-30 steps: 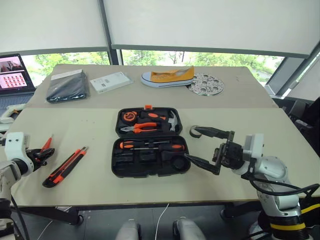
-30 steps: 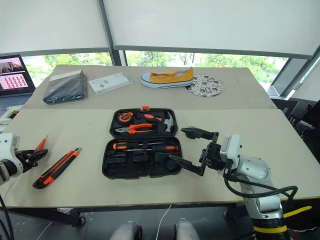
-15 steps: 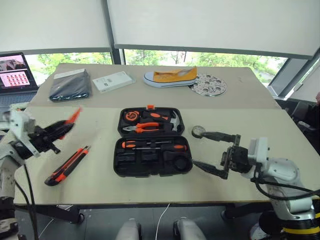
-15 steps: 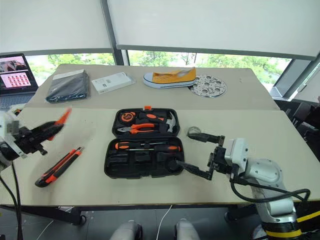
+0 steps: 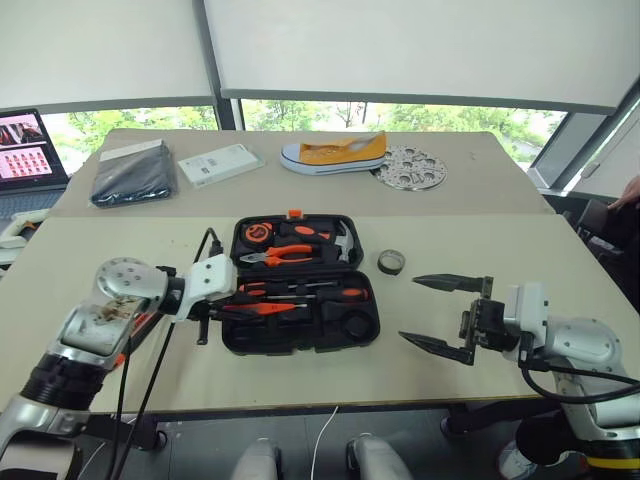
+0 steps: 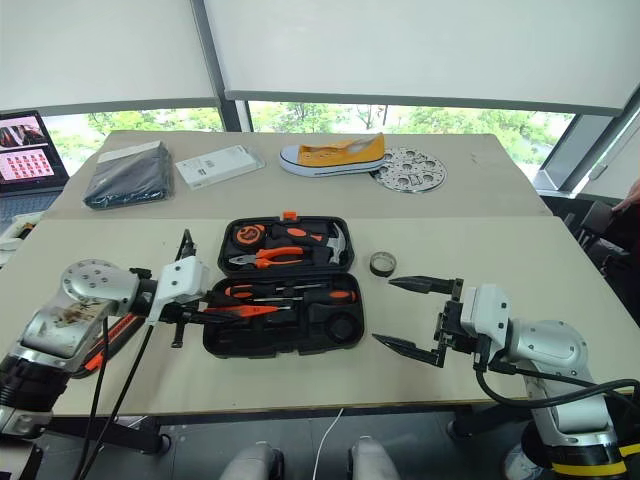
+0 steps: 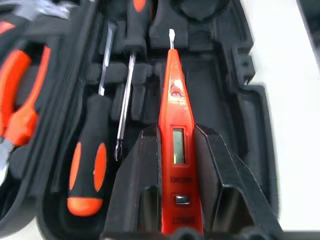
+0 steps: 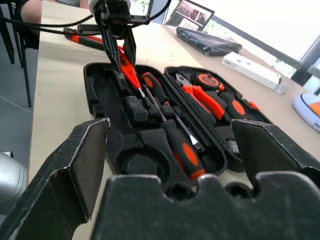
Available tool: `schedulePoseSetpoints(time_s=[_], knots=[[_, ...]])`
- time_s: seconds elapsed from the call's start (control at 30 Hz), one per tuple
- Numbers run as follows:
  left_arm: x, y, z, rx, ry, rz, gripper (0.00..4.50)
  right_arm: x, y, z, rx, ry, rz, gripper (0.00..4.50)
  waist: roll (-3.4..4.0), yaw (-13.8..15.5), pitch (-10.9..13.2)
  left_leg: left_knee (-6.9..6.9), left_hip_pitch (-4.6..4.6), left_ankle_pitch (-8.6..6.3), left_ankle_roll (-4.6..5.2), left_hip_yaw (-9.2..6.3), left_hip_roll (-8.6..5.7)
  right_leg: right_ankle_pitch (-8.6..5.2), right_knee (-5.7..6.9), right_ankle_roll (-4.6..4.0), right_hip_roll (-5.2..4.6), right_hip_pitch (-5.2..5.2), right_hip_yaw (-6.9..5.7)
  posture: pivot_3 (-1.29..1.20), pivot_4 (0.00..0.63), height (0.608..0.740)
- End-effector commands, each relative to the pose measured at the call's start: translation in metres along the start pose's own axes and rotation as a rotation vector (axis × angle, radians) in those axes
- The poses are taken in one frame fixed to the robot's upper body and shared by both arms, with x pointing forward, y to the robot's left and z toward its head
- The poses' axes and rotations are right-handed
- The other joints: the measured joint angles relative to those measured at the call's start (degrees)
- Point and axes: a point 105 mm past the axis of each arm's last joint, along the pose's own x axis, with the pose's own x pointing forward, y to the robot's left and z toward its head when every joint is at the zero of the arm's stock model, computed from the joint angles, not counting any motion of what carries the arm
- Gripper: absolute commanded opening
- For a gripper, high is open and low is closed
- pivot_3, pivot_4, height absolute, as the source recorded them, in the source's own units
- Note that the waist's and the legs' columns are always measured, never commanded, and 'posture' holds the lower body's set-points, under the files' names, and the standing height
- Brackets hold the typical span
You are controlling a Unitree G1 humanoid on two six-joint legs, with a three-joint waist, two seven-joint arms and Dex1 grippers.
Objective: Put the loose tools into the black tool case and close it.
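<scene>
Step in hand: stowing the tester screwdriver (image 7: 173, 135). The left gripper (image 6: 205, 308) has its fingers clamped on the tester's orange body, tip pointing out ahead of them over the near half of the black tool case (image 6: 240, 342), which lies open on the desk (image 6: 460, 250).

Beside the fingers, two black-and-orange screwdrivers (image 7: 90, 165) already sit in their moulded slots. The far half holds pliers (image 6: 262, 258), hammer and tape measure.

The right gripper (image 6: 410, 315) hangs with fingers wide apart and empty, just beyond the case's right edge. The small tape roll (image 6: 382, 263) lies on the desk near its upper finger, not yet stowed. The utility knife (image 8: 82, 39) lies on the desk behind the left arm, mostly hidden.

Next move, as I judge it: lower the tester into a free slot near the fingers, aligned lengthwise, then release. Risk: landing across the seated screwdriver shafts, which would block closing the lid.

Around: shoe, perforated disc, wrapped pouch, white box, laptop at the far side.
</scene>
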Motion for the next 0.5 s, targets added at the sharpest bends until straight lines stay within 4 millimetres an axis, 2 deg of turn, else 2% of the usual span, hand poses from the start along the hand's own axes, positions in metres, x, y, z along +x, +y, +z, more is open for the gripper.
schedulePoseSetpoints(time_s=[0.03, 0.27, 0.5], knots=[[0.002, 0.008, 0.007, 0.061, 0.012, 0.017, 0.48, -0.002, -0.002, 0.012, -0.048, -0.013, -0.020, 4.50, 0.00, 0.07, 0.00, 0.00, 0.00, 0.00, 0.00, 0.00, 0.00, 0.00, -0.01, 0.01, 0.00, 0.00, 0.00, 0.00, 0.150, 0.740], [0.012, 0.007, -0.001, 0.067, 0.095, -0.017, 0.48, -0.001, 0.001, 0.012, -0.041, -0.014, -0.027, 4.50, 0.00, 0.14, 0.00, 0.01, 0.02, 0.00, 0.00, 0.00, -0.02, 0.00, 0.01, 0.02, -0.01, 0.03, -0.01, 0.00, 0.150, 0.740], [0.018, 0.011, -0.005, 0.058, 0.167, 0.021, 0.48, 0.001, 0.003, 0.012, -0.035, -0.018, -0.029, 4.50, 0.00, 0.13, 0.00, 0.03, 0.06, 0.00, 0.00, -0.01, -0.02, 0.01, 0.03, 0.04, -0.01, 0.07, -0.01, 0.00, 0.150, 0.740]])
